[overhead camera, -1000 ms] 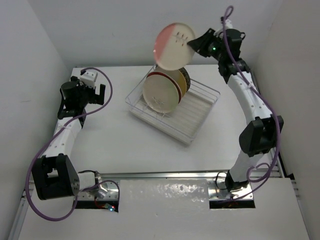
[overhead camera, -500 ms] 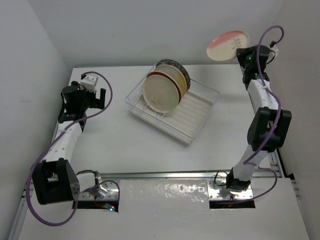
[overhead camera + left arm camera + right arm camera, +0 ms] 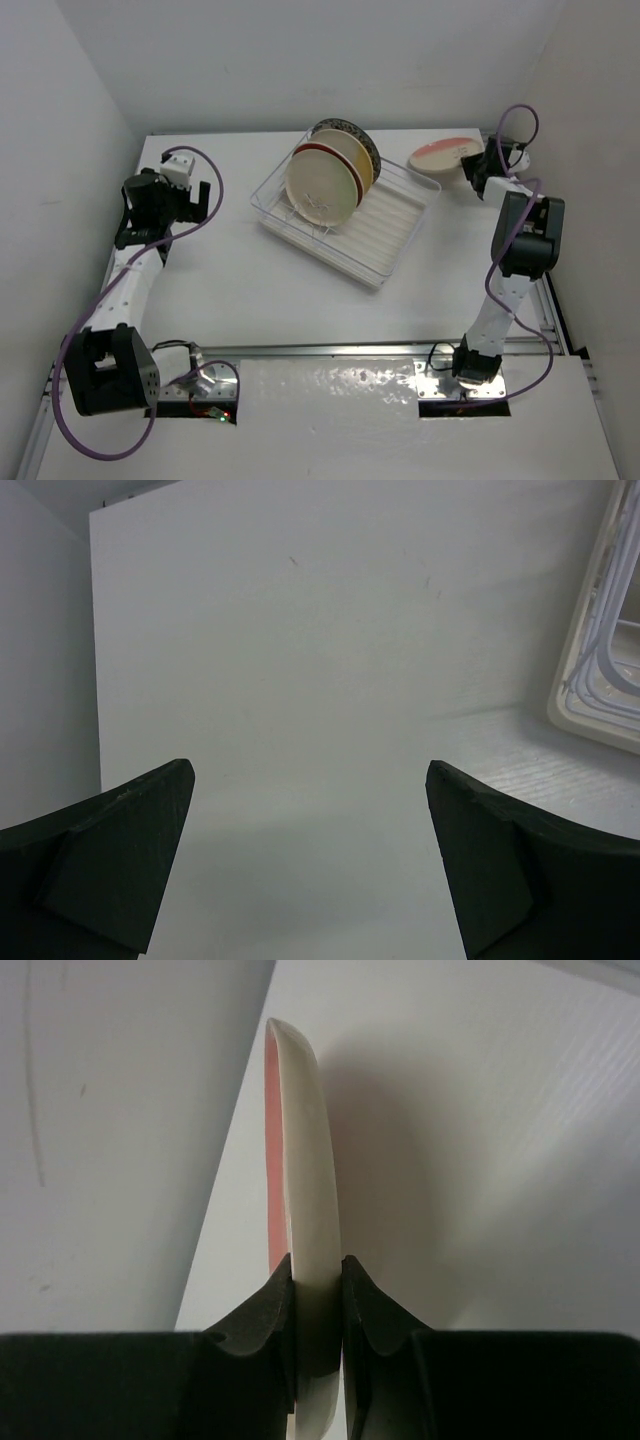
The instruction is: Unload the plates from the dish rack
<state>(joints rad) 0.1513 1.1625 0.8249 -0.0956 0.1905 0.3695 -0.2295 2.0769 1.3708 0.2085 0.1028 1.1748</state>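
Pink plate pinched at the upper right, beside the rack.

One pink round plate with small dark marks (image 3: 440, 156) is clamped by its rim between the fingers of the right gripper (image 3: 316, 1290), just right of the clear-plastic dish rack (image 3: 385, 235). It is on or barely above the white table (image 3: 300, 300). Apparently four plates (image 3: 322, 183), overlapping, are stood at the rack's upper-left end. The left gripper (image 3: 308, 770) is spread wide at mid-left.
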